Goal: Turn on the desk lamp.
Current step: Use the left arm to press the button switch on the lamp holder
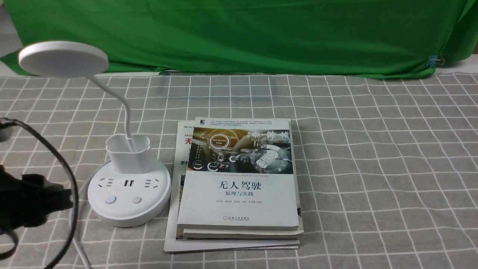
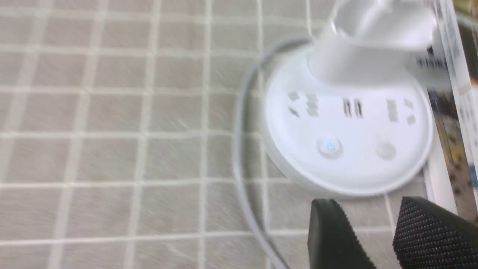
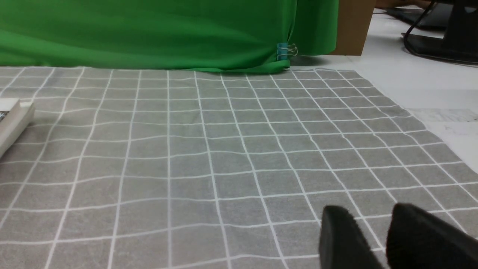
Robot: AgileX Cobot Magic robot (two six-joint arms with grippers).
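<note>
Well over on the left of the tabletop stands the desk lamp, upright on the grey checked cloth. Its flat round head hangs out to the left on a thin bent neck, which rises from a small cup at the back of the round base. Two buttons sit at the front of the base; the left button shows a faint blue glow, the right button looks plain. A white cord curves round the base's left side. A stack of books lies just beside the base on its right.

The left hand hovers to the left of the base, apart from it, fingers slightly parted and gripping nothing. The right hand is over bare cloth well to the right, likewise a little open and empty.
</note>
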